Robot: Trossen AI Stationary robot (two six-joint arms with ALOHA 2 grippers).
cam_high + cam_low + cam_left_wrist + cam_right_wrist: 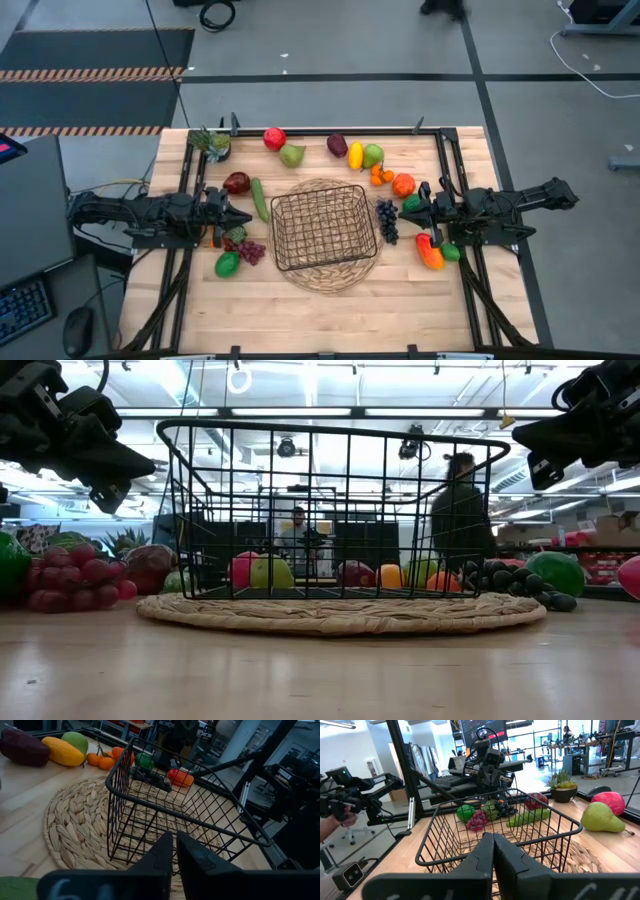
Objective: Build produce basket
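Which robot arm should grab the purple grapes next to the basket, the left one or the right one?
The right one, probably. The dark grapes lie just off the basket on the right arm's side, and the right claw hangs close by. The left claw waits across the basket, nearer the red grapes.

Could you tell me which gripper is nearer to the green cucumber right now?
Left. The left gripper hovers just beside the cucumber, on the basket's left. The right gripper is across the basket, by the dark grapes.

basket empty on woven mat | produce behind and beside | both grippers raised, clear
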